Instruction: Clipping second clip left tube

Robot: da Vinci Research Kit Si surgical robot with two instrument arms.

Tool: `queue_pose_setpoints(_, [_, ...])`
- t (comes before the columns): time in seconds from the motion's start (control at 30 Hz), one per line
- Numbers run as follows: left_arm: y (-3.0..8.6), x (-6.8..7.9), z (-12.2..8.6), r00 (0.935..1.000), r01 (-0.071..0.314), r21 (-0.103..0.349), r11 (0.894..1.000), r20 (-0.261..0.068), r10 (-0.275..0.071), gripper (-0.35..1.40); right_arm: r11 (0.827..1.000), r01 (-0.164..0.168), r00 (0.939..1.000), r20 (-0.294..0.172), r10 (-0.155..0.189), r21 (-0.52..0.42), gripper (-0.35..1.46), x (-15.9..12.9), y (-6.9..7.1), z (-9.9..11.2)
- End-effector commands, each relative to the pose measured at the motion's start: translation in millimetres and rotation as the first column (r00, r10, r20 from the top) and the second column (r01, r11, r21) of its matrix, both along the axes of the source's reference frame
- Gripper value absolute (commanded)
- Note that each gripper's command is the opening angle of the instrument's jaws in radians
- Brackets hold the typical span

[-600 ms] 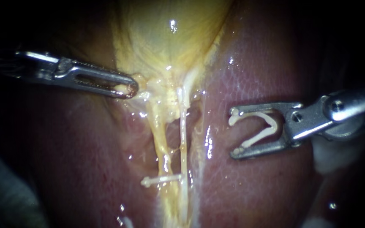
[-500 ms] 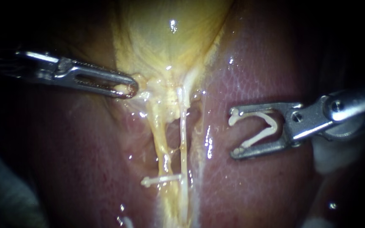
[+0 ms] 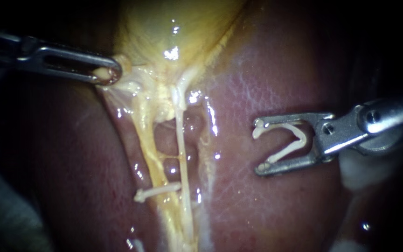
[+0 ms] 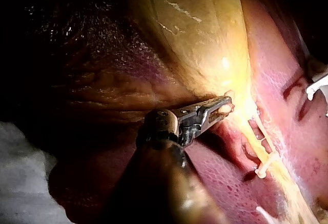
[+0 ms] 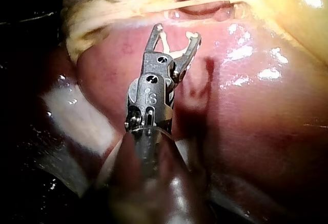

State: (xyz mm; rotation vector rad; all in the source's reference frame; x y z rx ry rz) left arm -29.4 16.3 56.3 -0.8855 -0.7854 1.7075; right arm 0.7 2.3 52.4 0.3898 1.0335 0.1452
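The yellow gallbladder narrows into two tubes over the red liver. The left tube is yellow and thicker; the right tube is thin and pale. A white clip lies across the left tube low down. My left instrument is shut on tissue at the gallbladder's neck, also seen in the left wrist view. My right instrument stands over the liver, well right of the tubes. Its wide-apart jaws hold an unclosed white clip, as the right wrist view shows too.
Pale white material lies under my right instrument's shaft, and shows as a white strip beside it in the right wrist view. Dark surroundings border the liver on both sides.
My left instrument has pulled the gallbladder's neck up and to the left. The tubes now run stretched and slanted, and the placed clip has shifted left with them. My right instrument has not moved.
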Motion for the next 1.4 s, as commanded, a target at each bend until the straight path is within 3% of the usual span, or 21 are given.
queue_pose_setpoints(0.03, [0.1,0.1,-0.1,1.0000,0.005,-0.002,1.000,0.002,-0.005,-0.35,1.000,0.000,1.0000,0.000,0.000,0.000,0.50,0.0,0.0,0.0])
queue_pose_setpoints(0.3, [-0.2,-0.1,0.0,1.0000,0.006,-0.009,1.000,0.000,-0.006,-0.35,1.000,-0.003,1.0000,0.005,0.003,0.005,0.50,1.3,-0.6,0.1])
queue_pose_setpoints(0.43, [-0.2,-0.1,0.0,1.0000,0.006,-0.009,1.000,0.000,-0.006,-0.35,0.998,0.019,0.9994,-0.032,-0.017,0.067,0.50,2.6,-1.1,0.2])
queue_pose_setpoints(0.83, [-0.2,-0.2,-0.1,1.0000,0.007,-0.009,1.000,0.000,-0.007,-0.35,0.986,0.013,0.9980,-0.063,-0.003,0.169,0.49,6.6,-2.8,2.1])
queue_pose_setpoints(1.4, [-0.3,-0.2,-0.2,1.0000,0.007,-0.009,1.000,-0.001,-0.007,-0.35,0.943,-0.019,0.9909,-0.119,0.063,0.333,0.50,12.1,-4.4,6.1])
